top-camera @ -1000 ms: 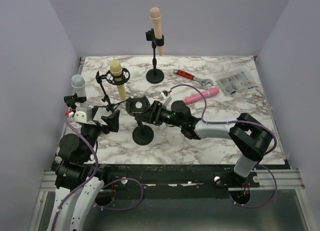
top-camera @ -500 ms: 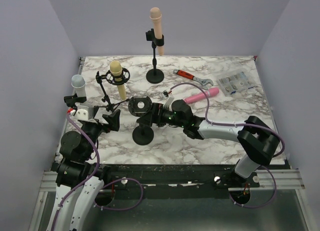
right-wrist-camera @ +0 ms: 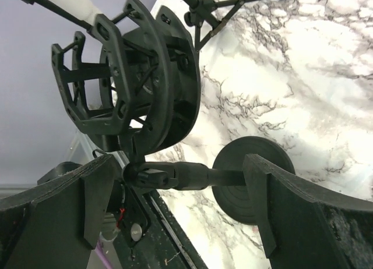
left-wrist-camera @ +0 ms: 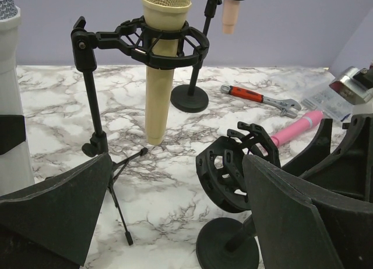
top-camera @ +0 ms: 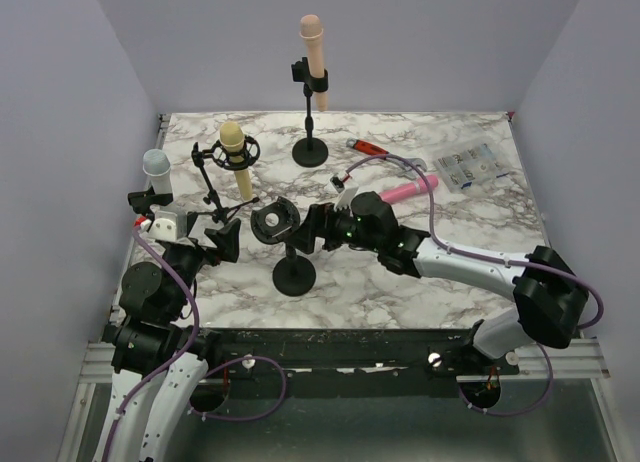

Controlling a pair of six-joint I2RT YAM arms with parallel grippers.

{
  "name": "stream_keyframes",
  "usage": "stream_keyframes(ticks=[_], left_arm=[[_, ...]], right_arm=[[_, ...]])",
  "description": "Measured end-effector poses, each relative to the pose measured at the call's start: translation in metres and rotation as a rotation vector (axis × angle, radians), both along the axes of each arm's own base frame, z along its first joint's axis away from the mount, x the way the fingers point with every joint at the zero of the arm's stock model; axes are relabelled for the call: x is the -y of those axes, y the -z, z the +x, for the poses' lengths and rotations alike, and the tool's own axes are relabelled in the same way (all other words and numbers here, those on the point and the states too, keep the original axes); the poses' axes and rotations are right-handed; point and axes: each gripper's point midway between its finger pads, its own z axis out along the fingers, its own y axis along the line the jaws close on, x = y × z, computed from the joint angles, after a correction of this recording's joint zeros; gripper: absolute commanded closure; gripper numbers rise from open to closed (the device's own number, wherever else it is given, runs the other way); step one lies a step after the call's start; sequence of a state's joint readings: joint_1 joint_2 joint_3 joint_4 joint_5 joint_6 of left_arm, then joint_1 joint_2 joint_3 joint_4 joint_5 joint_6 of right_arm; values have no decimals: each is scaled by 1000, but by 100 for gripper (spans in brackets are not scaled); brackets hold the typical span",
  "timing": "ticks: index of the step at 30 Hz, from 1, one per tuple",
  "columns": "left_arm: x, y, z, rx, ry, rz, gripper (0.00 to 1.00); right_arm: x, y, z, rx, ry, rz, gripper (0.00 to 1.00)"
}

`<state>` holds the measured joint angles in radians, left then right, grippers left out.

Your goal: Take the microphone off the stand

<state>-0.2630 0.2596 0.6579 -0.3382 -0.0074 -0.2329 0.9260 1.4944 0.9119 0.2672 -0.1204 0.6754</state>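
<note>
A pink microphone (top-camera: 402, 191) lies loose on the marble table, right of centre. An empty black stand has a round shock mount (top-camera: 273, 222) and a disc base (top-camera: 294, 278); it stands in front of the arms. My right gripper (top-camera: 312, 232) is open, its fingers just right of the stand's pole (right-wrist-camera: 192, 176) without touching it. The right wrist view shows the empty mount (right-wrist-camera: 134, 88) tilted above the pole. My left gripper (top-camera: 222, 240) is open and empty just left of the stand. The left wrist view shows the mount (left-wrist-camera: 233, 170) and pink microphone (left-wrist-camera: 297, 129).
A yellow microphone (top-camera: 234, 154) sits in a shock mount on a tripod at the back left. A peach microphone (top-camera: 313, 44) stands clipped on a tall stand at the back. A grey-headed microphone (top-camera: 157, 172) is at the left edge. A red-handled wrench (top-camera: 385, 154) and a plastic packet (top-camera: 470, 166) lie back right.
My right gripper has opened off the empty stand, and its arm has swung rightward. The stand shifted slightly toward the near edge. The left arm has not moved.
</note>
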Motion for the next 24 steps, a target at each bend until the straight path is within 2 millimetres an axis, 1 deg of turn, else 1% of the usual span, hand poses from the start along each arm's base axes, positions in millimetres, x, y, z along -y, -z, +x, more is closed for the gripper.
stream_keyframes(ticks=[5,10,15,20,22,23,24], left_arm=[[0,0,0,0,0,0,1],[0,0,0,0,0,0,1],[-2,-1,-1,5,-9,-6,1],[-8,-3,-1,-5,-45,-33,1],[-12,-7,-3,-39,-70,-39,1],[-14,-11,-4,-47,-80,-42,1],[-17,-21,-4,-60,-99,-45,1]], right_arm=[[1,-8,-2,31,-20,6,0],[3,-11,-11,45,-57,19,0],[9,-29,-11,100,-52,30,0],[19,-39,-7,135,-13,10,0],[23,-45,-6,147,1,9,0],[25,-47,-7,150,5,10,0],[27,-50,-7,156,10,9,0]])
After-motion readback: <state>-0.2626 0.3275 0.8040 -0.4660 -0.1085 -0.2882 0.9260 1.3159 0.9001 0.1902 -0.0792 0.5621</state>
